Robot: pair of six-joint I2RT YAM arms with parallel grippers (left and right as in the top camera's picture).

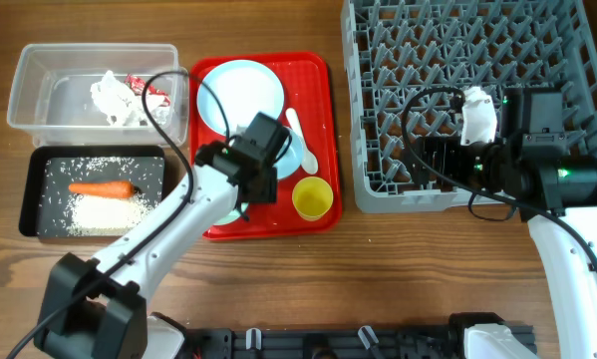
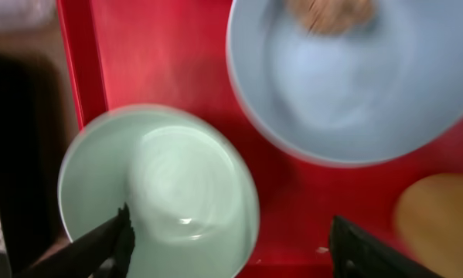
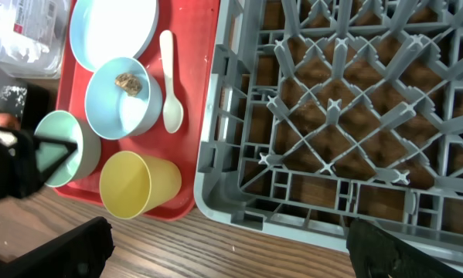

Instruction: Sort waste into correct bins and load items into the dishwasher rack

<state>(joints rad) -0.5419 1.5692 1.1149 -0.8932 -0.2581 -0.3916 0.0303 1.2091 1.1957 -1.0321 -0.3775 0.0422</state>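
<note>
My left gripper (image 2: 231, 247) hangs open over the red tray, with one finger (image 2: 111, 243) above the pale green bowl (image 2: 158, 193) and the other past its rim. Beside it is the light blue bowl (image 2: 347, 77), holding a brown food scrap (image 3: 129, 81). The plate (image 1: 240, 95), white spoon (image 3: 169, 81) and yellow cup (image 3: 138, 185) also lie on that tray. My right gripper (image 3: 231, 255) is open and empty above the left part of the dishwasher rack (image 1: 467, 100).
The clear tub (image 1: 39, 90) at the back left holds crumpled paper (image 1: 109, 97) and a red-and-white wrapper (image 1: 149, 95). In front of it the black tray (image 1: 39, 194) holds a carrot (image 1: 102, 187) and rice (image 1: 104, 212). The red tray (image 1: 323, 120) sits between these bins and the rack.
</note>
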